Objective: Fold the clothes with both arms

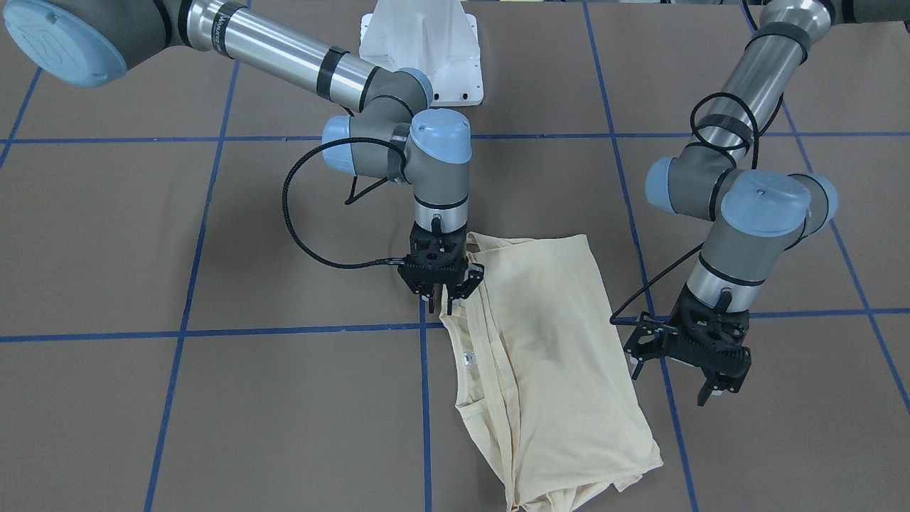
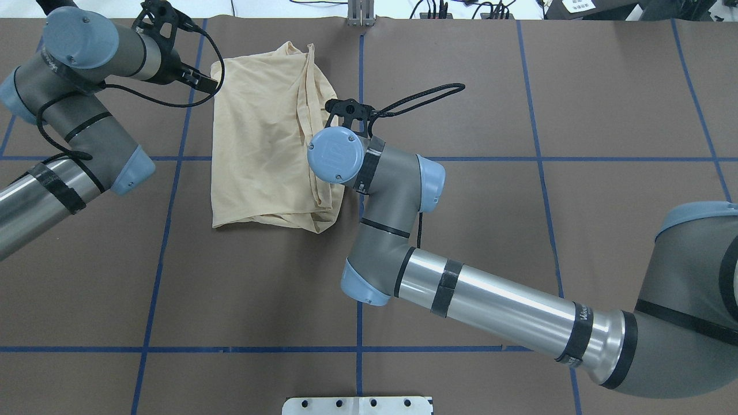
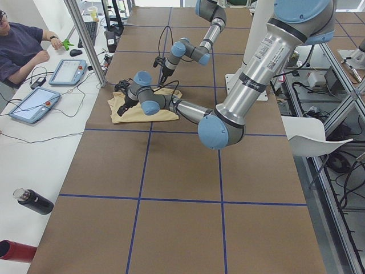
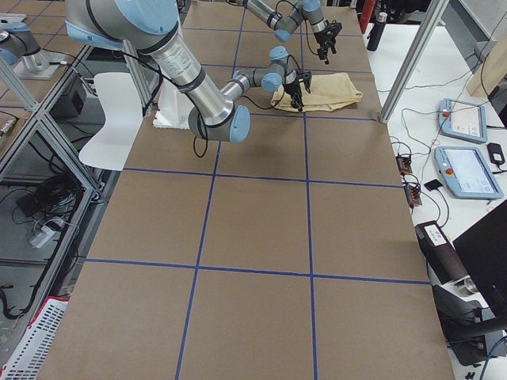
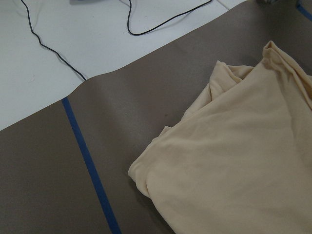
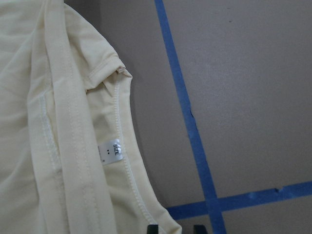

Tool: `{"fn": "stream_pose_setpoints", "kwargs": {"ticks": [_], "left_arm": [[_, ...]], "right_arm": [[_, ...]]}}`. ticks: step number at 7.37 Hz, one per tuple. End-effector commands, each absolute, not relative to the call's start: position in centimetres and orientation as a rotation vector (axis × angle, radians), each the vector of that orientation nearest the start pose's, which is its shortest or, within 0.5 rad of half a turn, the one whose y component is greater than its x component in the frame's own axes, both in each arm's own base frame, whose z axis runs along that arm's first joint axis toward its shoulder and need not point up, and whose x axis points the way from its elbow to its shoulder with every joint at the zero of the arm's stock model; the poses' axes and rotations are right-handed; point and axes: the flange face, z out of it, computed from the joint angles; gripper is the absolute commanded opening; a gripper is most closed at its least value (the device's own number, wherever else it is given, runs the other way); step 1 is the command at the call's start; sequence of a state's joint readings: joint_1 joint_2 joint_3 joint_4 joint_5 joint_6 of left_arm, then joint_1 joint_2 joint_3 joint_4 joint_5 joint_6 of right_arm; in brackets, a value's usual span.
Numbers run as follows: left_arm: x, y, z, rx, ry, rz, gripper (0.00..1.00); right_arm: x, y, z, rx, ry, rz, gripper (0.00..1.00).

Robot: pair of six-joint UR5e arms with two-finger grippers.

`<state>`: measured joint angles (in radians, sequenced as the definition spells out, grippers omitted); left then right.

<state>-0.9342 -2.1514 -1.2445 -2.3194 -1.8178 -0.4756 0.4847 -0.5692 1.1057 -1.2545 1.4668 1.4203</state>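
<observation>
The cream-yellow shirt (image 1: 554,341) lies folded lengthwise on the brown table, plain side up, with the print hidden. Its white neck label (image 1: 467,359) shows, also in the right wrist view (image 6: 113,153). My right gripper (image 1: 442,302) points down at the shirt's neck edge. Its fingertips (image 6: 153,228) stand a small gap apart with that edge between them, and the cloth lies flat. My left gripper (image 1: 672,384) is open and empty, above the table beside the shirt's other long edge. The left wrist view shows the shirt's corner (image 5: 234,161) but no fingers.
The white pedestal base (image 1: 423,50) stands behind the shirt. Blue tape lines (image 1: 213,331) grid the table. The table's far edge (image 2: 461,18) is close to the shirt. An operator (image 3: 23,51), tablets (image 3: 31,105) and a black bottle (image 3: 34,201) are on the side bench.
</observation>
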Motion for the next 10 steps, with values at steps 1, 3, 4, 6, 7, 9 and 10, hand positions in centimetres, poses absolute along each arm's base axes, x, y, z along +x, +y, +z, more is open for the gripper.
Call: {"fn": "stream_pose_setpoints", "kwargs": {"ticks": [1, 3, 4, 6, 7, 9, 10], "left_arm": [[35.7, -66.6, 38.7, 0.730, 0.721, 0.271, 1.00], [35.7, -66.6, 38.8, 0.729, 0.720, 0.270, 1.00], [35.7, -66.6, 38.8, 0.729, 0.720, 0.270, 1.00], [35.7, -66.6, 38.8, 0.730, 0.721, 0.271, 1.00], [35.7, -66.6, 38.7, 0.732, 0.721, 0.271, 1.00], [35.6, -66.4, 38.3, 0.738, 0.727, 0.269, 1.00], [35.6, -66.3, 38.0, 0.741, 0.730, 0.269, 1.00]], "right_arm": [[-68.3, -51.8, 18.0, 0.359, -0.766, 0.358, 0.36], [-68.8, -51.6, 18.8, 0.353, -0.751, 0.352, 0.36], [-68.9, -51.6, 18.9, 0.352, -0.748, 0.349, 0.36], [-68.9, -51.6, 18.8, 0.354, -0.745, 0.343, 0.00], [-68.8, -51.6, 17.5, 0.360, -0.760, 0.340, 0.00], [-67.1, -50.8, 16.5, 0.357, -0.805, 0.335, 0.00], [-64.3, -49.1, 20.1, 0.348, -0.818, 0.328, 0.00]]}}
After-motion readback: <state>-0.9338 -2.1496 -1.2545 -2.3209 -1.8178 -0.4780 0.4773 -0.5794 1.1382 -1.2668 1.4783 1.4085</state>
